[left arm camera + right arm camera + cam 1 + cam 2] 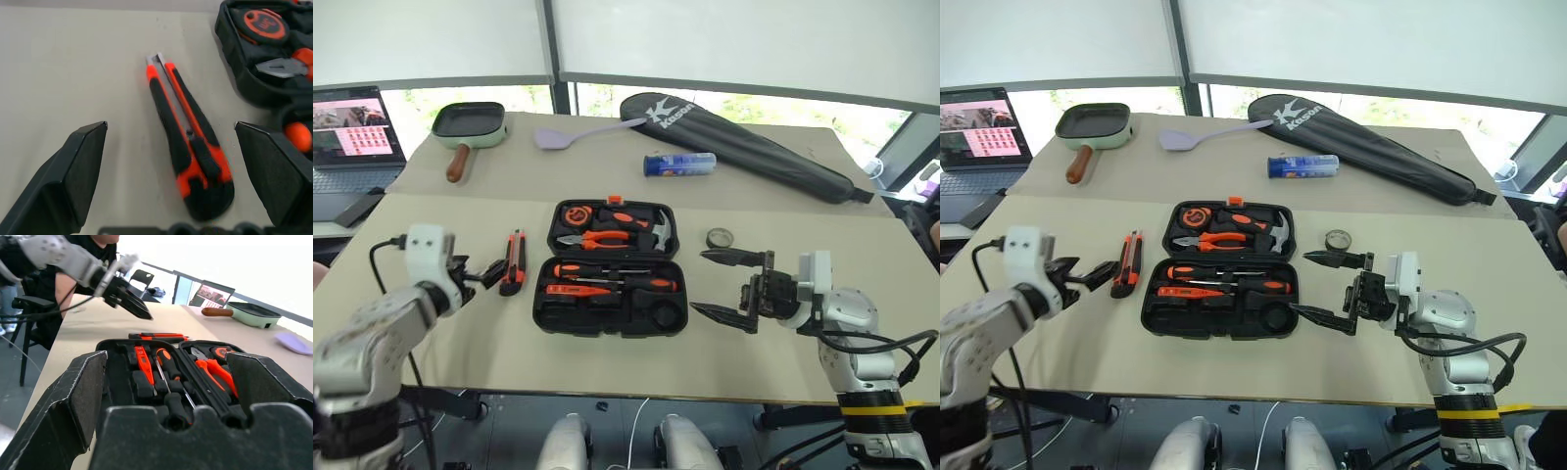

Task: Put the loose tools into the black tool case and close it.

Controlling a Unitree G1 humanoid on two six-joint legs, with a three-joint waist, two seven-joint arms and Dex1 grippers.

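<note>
The black tool case (544, 294) lies open in the middle of the table, and two black-and-orange screwdrivers (612, 271) and an orange tester (570, 289) rest in its near half. The utility knife (513, 261) lies on the table just left of the case. My left gripper (485, 274) is open in the air just left of the knife, with its fingers pointing toward the knife (188, 147) but not yet around it. A small dark tape roll (720, 238) sits to the right of the case. My right gripper (698, 282) hangs open beside the case's right edge, pointing at it, and holds nothing.
Along the far side lie a green pan (470, 124), a lilac spatula (578, 135), a blue cylinder (678, 164) and a long black racket bag (744, 147). A laptop (347, 137) stands at the far left. A person (73, 284) sits beyond the table's left end.
</note>
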